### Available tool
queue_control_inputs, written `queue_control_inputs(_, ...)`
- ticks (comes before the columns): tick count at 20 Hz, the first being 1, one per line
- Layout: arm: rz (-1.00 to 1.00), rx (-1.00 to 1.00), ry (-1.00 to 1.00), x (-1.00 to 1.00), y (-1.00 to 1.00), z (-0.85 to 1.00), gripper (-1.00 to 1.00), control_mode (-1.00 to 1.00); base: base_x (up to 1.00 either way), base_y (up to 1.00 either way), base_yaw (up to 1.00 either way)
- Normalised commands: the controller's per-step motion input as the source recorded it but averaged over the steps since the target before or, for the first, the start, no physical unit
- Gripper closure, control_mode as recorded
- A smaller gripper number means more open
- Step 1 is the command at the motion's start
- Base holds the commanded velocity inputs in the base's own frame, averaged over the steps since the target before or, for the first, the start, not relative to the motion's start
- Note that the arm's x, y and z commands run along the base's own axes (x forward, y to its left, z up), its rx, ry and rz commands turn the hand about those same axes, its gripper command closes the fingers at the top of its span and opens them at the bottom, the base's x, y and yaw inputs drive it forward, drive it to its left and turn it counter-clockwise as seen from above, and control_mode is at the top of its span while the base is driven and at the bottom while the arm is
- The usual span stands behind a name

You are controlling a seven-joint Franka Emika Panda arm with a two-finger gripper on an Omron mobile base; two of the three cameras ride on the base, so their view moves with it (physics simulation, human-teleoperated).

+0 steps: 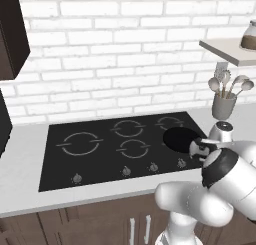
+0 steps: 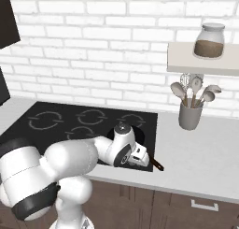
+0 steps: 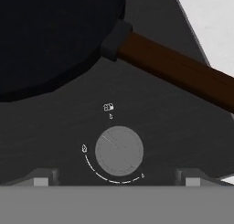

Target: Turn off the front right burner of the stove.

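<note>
Knob [image 3: 119,151] for the front right burner [image 1: 181,139] sits at the stove's [image 1: 90,164] front right edge, between the spread, empty fingertips [image 3: 40,181]. Looks small, rigid, smooth; likely pinch its round sides and twist.

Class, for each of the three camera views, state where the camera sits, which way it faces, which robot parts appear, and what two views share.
Left base view: behind the arm's left, facing the stove and brick wall; arm at lower right.
Right base view: behind the arm's right, facing the same stove; arm at lower left, pincer low.
Hand view: on the hand, looking down at a grey knob; two fingertips rise at the bottom.
Shared: both base views show the utensil holder.
</note>
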Motion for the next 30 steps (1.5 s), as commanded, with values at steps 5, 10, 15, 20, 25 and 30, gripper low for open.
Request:
queue_control_inputs(5,0.0,0.0,0.02,0.02,0.0,-0.18,-1.0,-1.0,0.0,0.0,0.0)
queue_control_inputs(10,0.0,0.0,0.02,0.04,0.0,-0.12,-1.0,-1.0,0.0,0.0,0.0)
queue_control_inputs(15,0.0,0.0,0.0,0.04,-0.01,-0.05,-1.0,-1.0,0.0,0.0,0.0)
queue_control_inputs(20,0.0,0.0,0.0,0.13,-0.09,-0.02,-1.0,-1.0,0.0,0.0,0.0)
queue_control_inputs(25,0.0,0.0,0.0,0.09,-0.03,-0.04,-1.0,-1.0,0.0,0.0,0.0)
queue_control_inputs(30,0.0,0.0,0.01,0.05,0.0,-0.08,1.0,-1.0,0.0,0.0,0.0)
